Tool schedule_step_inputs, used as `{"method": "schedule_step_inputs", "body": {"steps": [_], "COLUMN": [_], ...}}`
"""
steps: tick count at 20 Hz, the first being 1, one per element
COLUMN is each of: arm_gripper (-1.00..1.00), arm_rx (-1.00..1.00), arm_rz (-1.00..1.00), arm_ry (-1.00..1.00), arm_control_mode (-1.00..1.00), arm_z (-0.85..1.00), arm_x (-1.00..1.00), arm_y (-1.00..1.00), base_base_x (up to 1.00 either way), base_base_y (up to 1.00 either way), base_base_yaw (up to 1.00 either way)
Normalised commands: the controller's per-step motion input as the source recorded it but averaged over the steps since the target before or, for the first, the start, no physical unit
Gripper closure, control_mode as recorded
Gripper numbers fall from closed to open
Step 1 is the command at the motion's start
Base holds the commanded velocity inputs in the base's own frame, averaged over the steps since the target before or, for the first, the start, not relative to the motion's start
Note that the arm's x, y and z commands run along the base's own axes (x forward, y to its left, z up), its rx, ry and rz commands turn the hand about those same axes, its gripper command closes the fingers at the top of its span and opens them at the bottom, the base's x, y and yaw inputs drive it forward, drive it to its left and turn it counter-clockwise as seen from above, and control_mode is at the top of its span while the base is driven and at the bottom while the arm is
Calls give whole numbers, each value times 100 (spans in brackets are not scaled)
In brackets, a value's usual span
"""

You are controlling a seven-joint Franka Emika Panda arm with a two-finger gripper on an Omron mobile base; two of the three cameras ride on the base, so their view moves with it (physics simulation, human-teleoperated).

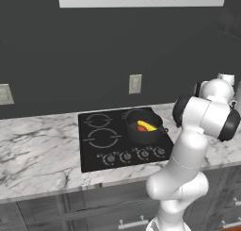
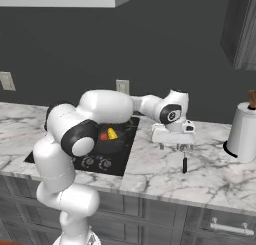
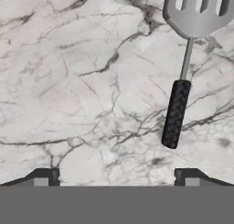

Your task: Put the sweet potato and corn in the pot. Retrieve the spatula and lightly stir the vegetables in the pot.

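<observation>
Hovering gripper [image 3: 116, 175] | jaws wide | above spatula [image 3: 185, 67] on counter [image 3: 73, 81]

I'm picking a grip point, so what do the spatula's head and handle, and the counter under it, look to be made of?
The spatula has a slotted grey head and thin shaft with a dull sheen, likely metal. Its handle is matt black with a fine dotted texture, probably rubber or plastic. The counter is white with grey veins and looks like polished marble. The pincer is open above it.
</observation>
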Motion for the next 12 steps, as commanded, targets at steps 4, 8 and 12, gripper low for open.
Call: {"method": "schedule_step_inputs", "body": {"steps": [4, 8, 12], "arm_gripper": [-100, -100, -100], "arm_rx": [0, 0, 0], "arm_rz": [-2, 0, 0], "arm_ry": [-12, -14, -10], "arm_control_mode": [-100, -100, -100], "arm_z": [-10, -22, -53], "arm_x": [-23, -1, 16], "arm_y": [-22, -16, -24], "base_base_x": [0, 0, 0], "base_base_y": [0, 0, 0], "base_base_yaw": [0, 0, 0]}}
